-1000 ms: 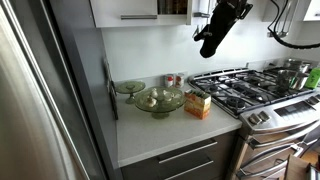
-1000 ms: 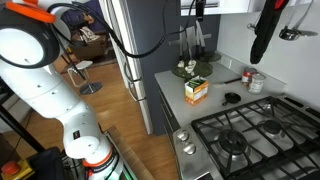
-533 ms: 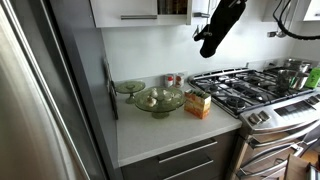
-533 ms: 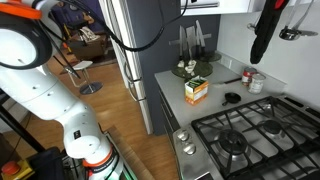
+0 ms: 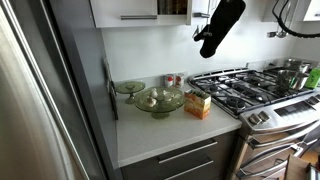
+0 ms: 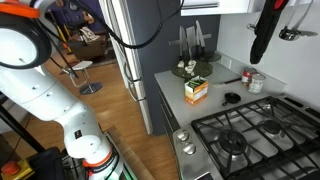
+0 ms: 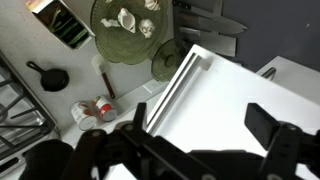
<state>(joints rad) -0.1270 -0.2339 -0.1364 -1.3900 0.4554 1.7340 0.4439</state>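
My gripper (image 5: 209, 44) hangs high above the white counter, close to the upper cabinets, and holds nothing. In the wrist view the gripper (image 7: 200, 118) has its jaws wide apart, with a white cabinet door (image 7: 235, 85) and its bar handle behind them. Far below lie a green glass bowl (image 7: 128, 25) with a few pale items, a smaller glass plate (image 7: 168, 62), an orange box (image 7: 65, 22) and two small cans (image 7: 92, 110). The bowl (image 5: 158, 99) and the box (image 5: 198, 104) sit mid-counter.
A gas stove (image 5: 250, 88) with black grates stands beside the counter, with pots (image 5: 292, 72) at its far end. A small black pan (image 6: 232, 98) lies near the cans (image 6: 255, 82). A steel fridge (image 6: 135, 50) borders the counter. Knives (image 6: 190, 40) hang on the wall.
The gripper has moved up and sideways near the cabinets. Nothing on the counter has moved.
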